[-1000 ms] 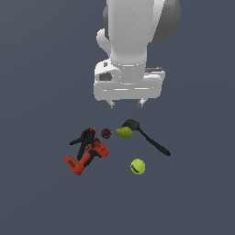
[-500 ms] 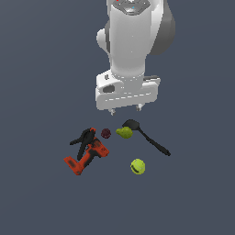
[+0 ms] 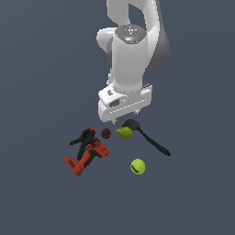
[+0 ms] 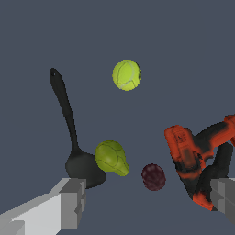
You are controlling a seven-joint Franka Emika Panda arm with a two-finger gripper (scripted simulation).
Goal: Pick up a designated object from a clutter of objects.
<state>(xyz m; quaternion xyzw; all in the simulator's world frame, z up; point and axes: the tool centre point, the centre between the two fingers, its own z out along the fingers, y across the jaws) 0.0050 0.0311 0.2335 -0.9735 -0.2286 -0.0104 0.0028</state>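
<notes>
The designated object, a small yellow-green pear (image 3: pixel 124 132) (image 4: pixel 111 157), lies on the dark floor between a black spatula (image 3: pixel 147 137) (image 4: pixel 69 124) and a small dark red ball (image 3: pixel 106 133) (image 4: pixel 153 176). Its tapered end points toward the ball. My gripper (image 3: pixel 125 117) (image 4: pixel 147 199) hangs open well above the clutter, not yet over the pear, touching nothing. In the wrist view both grey fingers (image 4: pixel 69 202) show wide apart. The pear sits nearer one finger and the red ball is roughly midway between them.
An orange-red and black drill (image 3: pixel 87 157) (image 4: pixel 188 153) lies beside a black clamp (image 3: pixel 82 139) (image 4: pixel 218 167) at the exterior view's left. A yellow-green tennis ball (image 3: pixel 137 166) (image 4: pixel 126 75) rests apart from the rest, nearer the camera.
The arm has come down toward the clutter and the hand has turned a little. The objects have not moved.
</notes>
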